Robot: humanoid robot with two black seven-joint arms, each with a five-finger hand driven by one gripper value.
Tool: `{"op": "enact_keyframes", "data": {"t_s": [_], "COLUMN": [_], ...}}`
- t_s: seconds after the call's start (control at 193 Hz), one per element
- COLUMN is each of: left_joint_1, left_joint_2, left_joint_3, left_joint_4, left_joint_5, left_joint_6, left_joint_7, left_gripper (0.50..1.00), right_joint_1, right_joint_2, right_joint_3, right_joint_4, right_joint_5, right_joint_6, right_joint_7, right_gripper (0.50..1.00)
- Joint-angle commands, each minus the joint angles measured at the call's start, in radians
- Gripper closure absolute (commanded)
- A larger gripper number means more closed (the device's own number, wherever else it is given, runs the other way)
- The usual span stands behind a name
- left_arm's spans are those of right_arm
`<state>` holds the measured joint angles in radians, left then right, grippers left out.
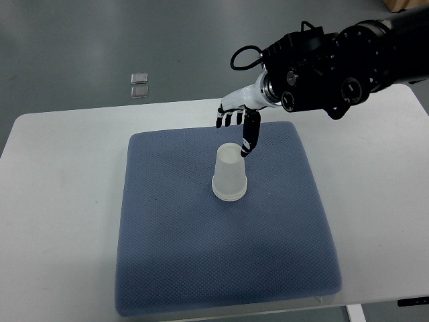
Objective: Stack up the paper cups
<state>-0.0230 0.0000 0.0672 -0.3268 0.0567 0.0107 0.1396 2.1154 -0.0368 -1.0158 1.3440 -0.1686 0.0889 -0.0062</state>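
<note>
A white paper cup stack (pixel 230 174) stands upside down, wide rim on the blue mat (pixel 167 255), near the mat's middle. My right hand (pixel 236 124) hangs just above and behind it, arm coming in from the upper right. Its fingers (pixel 228 119) are spread and hold nothing; the thumb (pixel 249 136) points down beside the cup's top edge. Whether the thumb touches the cup is unclear. The left arm is out of the picture.
The mat lies on a white table (pixel 60 201). Two small clear squares (pixel 139 84) lie on the grey floor beyond the table's far edge. A cable loop (pixel 242 57) sticks out from the right wrist.
</note>
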Motion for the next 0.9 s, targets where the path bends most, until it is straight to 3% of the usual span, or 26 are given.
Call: {"op": "enact_keyframes", "data": {"t_s": [0.0,0.233,0.419,0.693,0.895], "left_joint_1": [0.000,0.001,0.000,0.000,0.000], "left_joint_2": [0.000,0.000,0.000,0.000,0.000], "left_joint_3": [0.000,0.000,0.002,0.002,0.002], "left_joint_4": [0.000,-0.001,0.000,0.000,-0.001], "left_joint_5": [0.000,0.000,0.000,0.000,0.000], "left_joint_6": [0.000,0.000,0.000,0.000,0.000], "left_joint_7": [0.000,0.000,0.000,0.000,0.000], "left_gripper": [0.500,0.500,0.500,0.500,0.500], "right_joint_1": [-0.002,-0.038,-0.133,-0.483,-0.793], "right_joint_2": [-0.005,-0.023,-0.121,-0.342,-0.351], "right_joint_3": [0.000,0.017,0.114,0.528,0.947], "right_joint_4": [0.000,-0.017,-0.085,-0.250,-0.450], "right_joint_5": [0.001,0.040,0.104,0.129,0.201], "right_joint_6": [-0.001,-0.061,-0.146,-0.225,-0.235], "right_joint_7": [0.002,0.006,0.014,0.063,0.112], "right_gripper": [0.636,0.636,0.636,0.636,0.636]}}
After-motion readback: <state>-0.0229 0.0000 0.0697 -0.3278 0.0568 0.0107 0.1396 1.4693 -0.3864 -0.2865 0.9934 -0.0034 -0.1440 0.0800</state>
